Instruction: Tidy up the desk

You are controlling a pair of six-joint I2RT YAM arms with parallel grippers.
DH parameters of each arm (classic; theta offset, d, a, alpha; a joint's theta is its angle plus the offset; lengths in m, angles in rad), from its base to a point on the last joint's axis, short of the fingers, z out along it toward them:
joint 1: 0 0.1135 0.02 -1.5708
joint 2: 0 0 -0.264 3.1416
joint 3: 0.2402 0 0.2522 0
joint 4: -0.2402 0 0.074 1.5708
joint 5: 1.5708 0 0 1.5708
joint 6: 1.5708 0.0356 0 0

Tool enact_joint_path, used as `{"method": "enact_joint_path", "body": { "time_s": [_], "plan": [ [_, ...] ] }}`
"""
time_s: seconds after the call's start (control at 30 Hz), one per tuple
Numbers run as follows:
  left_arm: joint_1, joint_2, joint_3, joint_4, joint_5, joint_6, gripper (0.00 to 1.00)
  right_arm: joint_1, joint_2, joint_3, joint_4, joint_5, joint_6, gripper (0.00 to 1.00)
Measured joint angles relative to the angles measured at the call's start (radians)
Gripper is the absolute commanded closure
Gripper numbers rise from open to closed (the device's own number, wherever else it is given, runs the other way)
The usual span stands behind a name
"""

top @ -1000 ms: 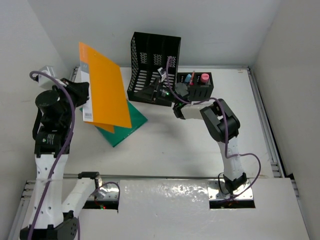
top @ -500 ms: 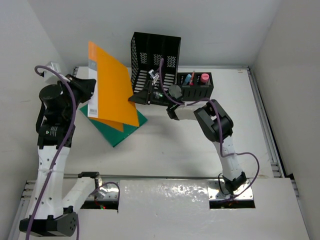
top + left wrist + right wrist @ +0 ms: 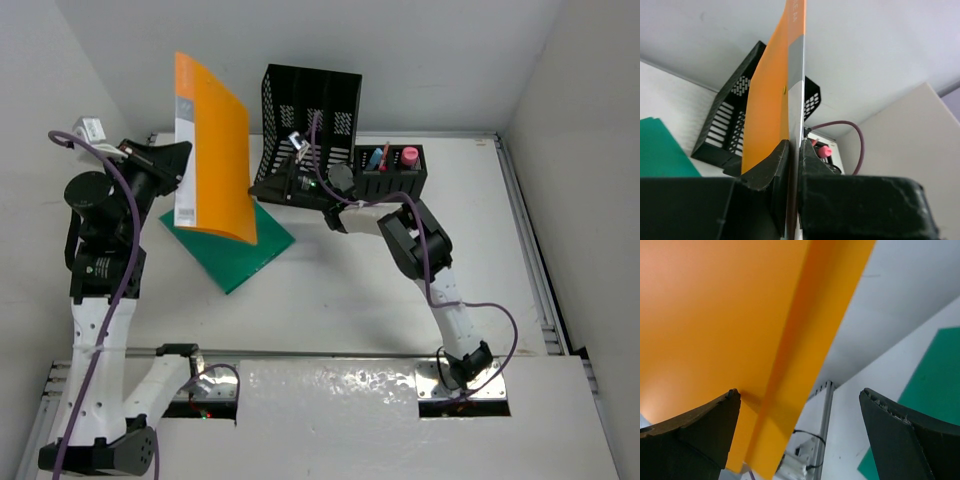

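orange folder, green folder, blk mesh holder, wht desk

An orange folder hangs upright in the left jaws over a green folder; right jaws just beside it.

Large white rectangular desk, flat and level, thin metal rails along its edges.

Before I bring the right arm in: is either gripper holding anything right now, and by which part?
The left gripper is shut on the orange folder, pinching its spine edge at the grey-white strip. The right gripper is open and holds nothing.
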Motion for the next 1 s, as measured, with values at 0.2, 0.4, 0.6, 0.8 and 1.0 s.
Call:
{"method": "enact_joint_path", "body": {
  "time_s": [0.2,0.4,0.6,0.8,1.0],
  "plan": [
    [0.000,-0.021,-0.081,0.067,0.027,-0.053,1.00,0.001,0.066,0.136,0.011,0.020,0.055,0.01],
    [0.000,-0.006,-0.092,0.059,0.018,-0.054,1.00,0.002,0.113,0.169,0.010,0.056,0.161,0.11],
    [0.000,-0.002,-0.092,0.038,-0.023,-0.013,1.00,0.002,0.119,0.170,0.008,0.069,0.247,0.32],
    [0.000,0.007,-0.091,-0.007,-0.082,0.068,1.00,0.000,0.104,0.119,-0.005,0.071,0.256,0.33],
    [0.000,0.013,-0.091,-0.034,-0.134,0.130,1.00,-0.004,0.103,0.119,-0.021,0.072,0.273,0.54]
  ]
}}
